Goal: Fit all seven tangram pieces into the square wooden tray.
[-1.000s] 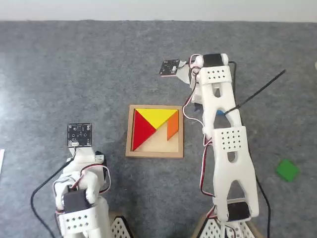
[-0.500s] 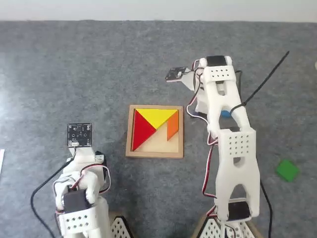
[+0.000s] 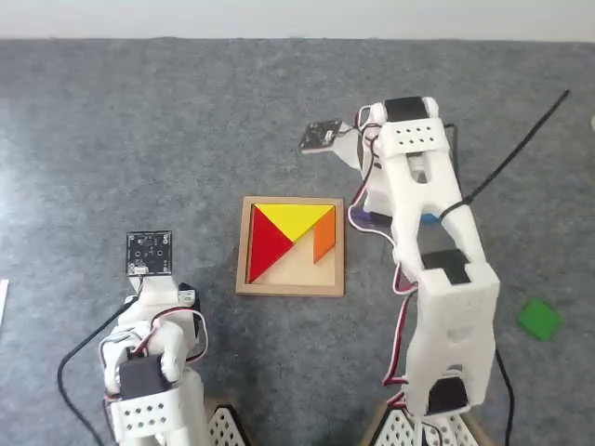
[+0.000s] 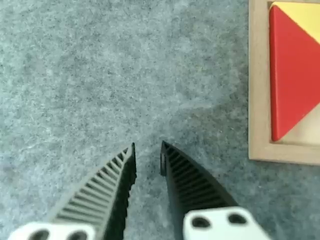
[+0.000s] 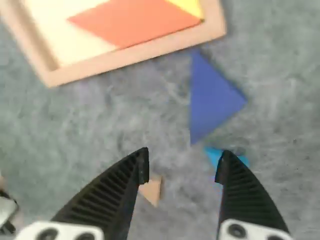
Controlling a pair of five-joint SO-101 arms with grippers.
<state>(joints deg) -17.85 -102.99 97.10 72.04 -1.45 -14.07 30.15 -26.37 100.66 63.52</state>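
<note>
The spread right gripper (image 5: 183, 151) half-hides a light-blue piece (image 5: 212, 155) beside the blue triangle (image 5: 212, 100). Left gripper (image 4: 147, 146) sits narrowly parted. The right arm (image 3: 451, 297) is still stretched out beside the board.

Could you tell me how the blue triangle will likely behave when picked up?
The blue triangle looks flat and rigid, so it probably won't bend or roll. Lying flush on the mat, its low edges may be awkward to pinch.
</note>
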